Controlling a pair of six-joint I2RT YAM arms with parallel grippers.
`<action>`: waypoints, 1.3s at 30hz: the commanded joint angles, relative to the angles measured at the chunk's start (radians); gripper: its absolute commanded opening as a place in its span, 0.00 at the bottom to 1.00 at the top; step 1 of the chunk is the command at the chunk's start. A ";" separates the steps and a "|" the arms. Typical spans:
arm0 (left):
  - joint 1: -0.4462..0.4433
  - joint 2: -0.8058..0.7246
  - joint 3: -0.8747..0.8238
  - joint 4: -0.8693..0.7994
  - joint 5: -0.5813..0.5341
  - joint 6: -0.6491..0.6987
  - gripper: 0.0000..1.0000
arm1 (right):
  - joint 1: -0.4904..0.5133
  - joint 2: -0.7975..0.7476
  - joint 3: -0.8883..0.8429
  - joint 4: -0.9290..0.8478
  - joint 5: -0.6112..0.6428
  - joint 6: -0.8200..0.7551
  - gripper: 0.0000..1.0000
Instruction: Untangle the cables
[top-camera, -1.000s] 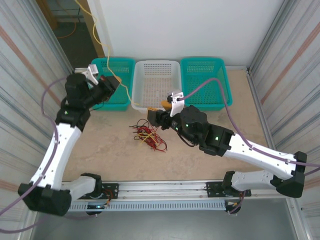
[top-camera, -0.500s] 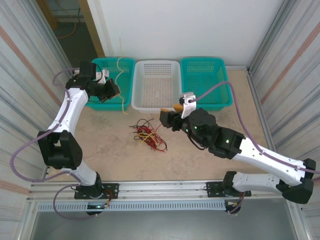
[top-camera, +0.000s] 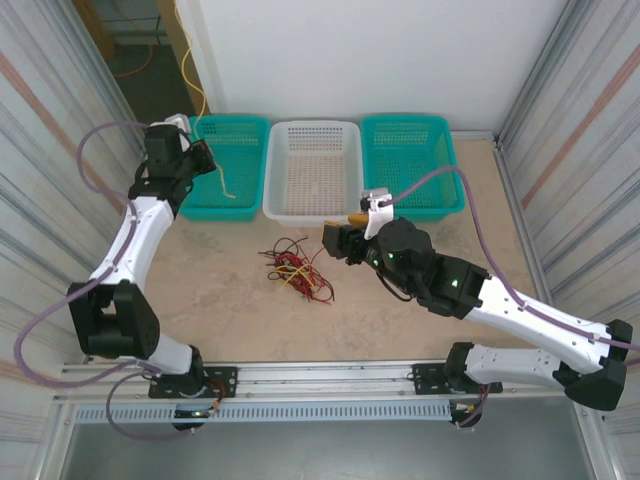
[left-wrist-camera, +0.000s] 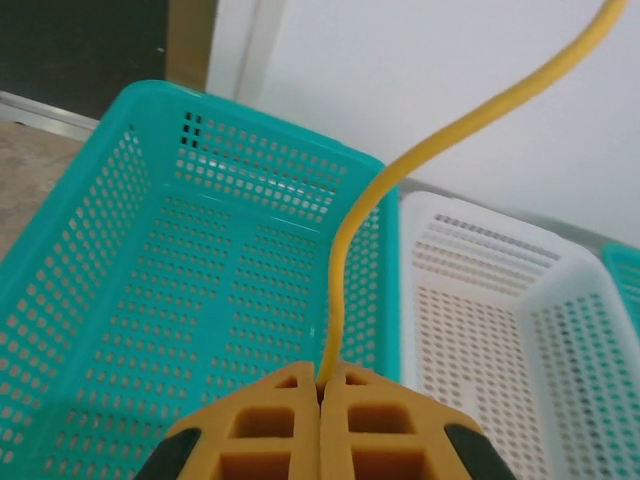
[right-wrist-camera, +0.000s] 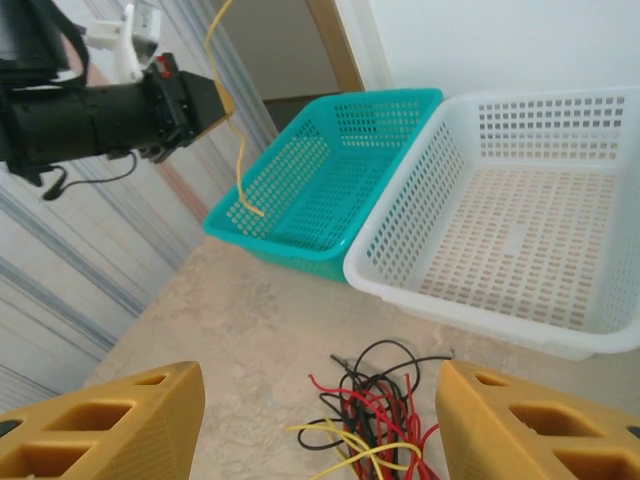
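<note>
- The left gripper (left-wrist-camera: 322, 388) is clamped shut on a single yellow cable (left-wrist-camera: 345, 250), which is pinched in the seam between the orange pads and held above the left teal basket (left-wrist-camera: 120, 270).
- In the top view, the cable's short free end is seen dangling near that basket's front rim. The longer part is led upward out of the frame, so its far end cannot be told.
- The right gripper (right-wrist-camera: 320, 410) is held wide open with nothing between its fingers. It is poised well above the tangle of cables (right-wrist-camera: 372, 420).
- The tangle is made up of red, black and yellow wires and lies on the table (right-wrist-camera: 230, 320) in front of the white basket (right-wrist-camera: 520, 230).
- The task is judged to be at an early stage, with one strand apart and the rest knotted.
- If the yellow cable is released while its end hangs so close to the rim, it may be spilled back onto the table.
- Since such a thin cable is gripped only at the pad tips, it could be pulled free by any tug on the long part.
- If the open jaws are closed on the heap, several strands may be caught at once, and the whole clump dragged rather than one wire freed.
- A lifted loop could be snagged on the white basket's perforated wall.
</note>
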 joint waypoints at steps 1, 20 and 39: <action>0.010 0.057 -0.010 0.130 -0.081 -0.019 0.00 | -0.007 -0.026 -0.010 -0.009 -0.006 0.025 0.62; 0.009 0.374 0.053 0.222 -0.109 -0.049 0.00 | -0.027 -0.067 0.040 -0.118 -0.052 0.032 0.61; -0.075 0.390 0.027 0.020 -0.092 -0.121 0.00 | -0.039 -0.058 0.025 -0.093 -0.066 0.034 0.60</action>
